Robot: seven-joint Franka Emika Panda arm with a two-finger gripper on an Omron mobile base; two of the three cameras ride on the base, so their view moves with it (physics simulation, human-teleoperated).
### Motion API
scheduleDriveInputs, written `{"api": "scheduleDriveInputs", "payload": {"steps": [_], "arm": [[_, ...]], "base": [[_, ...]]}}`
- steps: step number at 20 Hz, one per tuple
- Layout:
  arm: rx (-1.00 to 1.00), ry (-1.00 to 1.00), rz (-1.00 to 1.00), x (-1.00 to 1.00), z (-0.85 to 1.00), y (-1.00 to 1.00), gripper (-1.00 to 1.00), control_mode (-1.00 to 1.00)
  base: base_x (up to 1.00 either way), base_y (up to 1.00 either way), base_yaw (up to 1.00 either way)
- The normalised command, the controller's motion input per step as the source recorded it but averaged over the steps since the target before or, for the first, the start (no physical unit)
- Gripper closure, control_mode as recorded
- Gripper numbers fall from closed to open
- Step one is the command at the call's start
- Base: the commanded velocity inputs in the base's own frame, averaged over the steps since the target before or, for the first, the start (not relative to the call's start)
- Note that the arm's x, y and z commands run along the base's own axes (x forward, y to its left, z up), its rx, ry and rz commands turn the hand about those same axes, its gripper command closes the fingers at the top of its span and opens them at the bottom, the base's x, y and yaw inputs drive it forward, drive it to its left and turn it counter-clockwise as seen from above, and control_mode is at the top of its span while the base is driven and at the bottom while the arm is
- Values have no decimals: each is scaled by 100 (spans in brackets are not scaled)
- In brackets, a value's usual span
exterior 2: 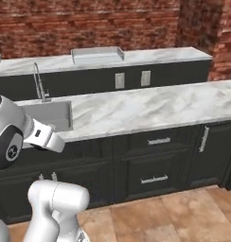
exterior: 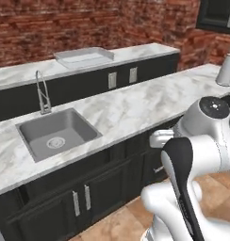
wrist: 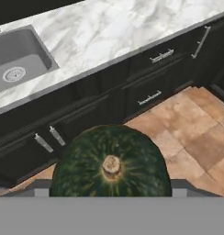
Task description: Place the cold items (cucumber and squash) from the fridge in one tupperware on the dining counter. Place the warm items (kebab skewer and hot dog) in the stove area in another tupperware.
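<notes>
Squash [wrist: 111, 163]: dark green, round, stem end facing the hand camera, right at the gripper, filling the lower middle of the hand view; appears carried, hanging over the floor in front of the cabinets.
Fingers: tips hidden behind the squash; set wide, apparently clamped on its flanks.
Long axis: none to speak of, round body, stem pointing back along the gripper's line.
Tupperware [exterior: 84, 57]: clear, shallow, on the far dining counter [exterior: 150, 51] behind the sink [exterior: 56, 134]; nothing visible inside.
Key relation: tupperware up, ahead and beyond the near counter [exterior 2: 150, 106] from the squash; well apart.
Next move, as judged: lift over the near counter, carry toward the far container.
Risk: round skin slipping in a wide grip.
</notes>
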Motion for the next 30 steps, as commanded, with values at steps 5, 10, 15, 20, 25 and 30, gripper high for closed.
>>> {"api": "scheduleDriveInputs", "payload": {"steps": [5, 10, 15, 20, 25, 30], "arm": [[0, 0, 0, 0, 0, 0, 100, 100], [0, 0, 0, 0, 0, 0, 100, 100], [0, 0, 0, 0, 0, 0, 100, 100], [0, 0, 0, 0, 0, 0, 100, 100], [0, 0, 0, 0, 0, 0, 100, 100], [0, 0, 0, 0, 0, 0, 100, 100]], "base": [[-8, 49, 53], [13, 86, 34], [13, 100, 25], [21, 100, 12], [12, 100, 9], [16, 100, 8]]}}
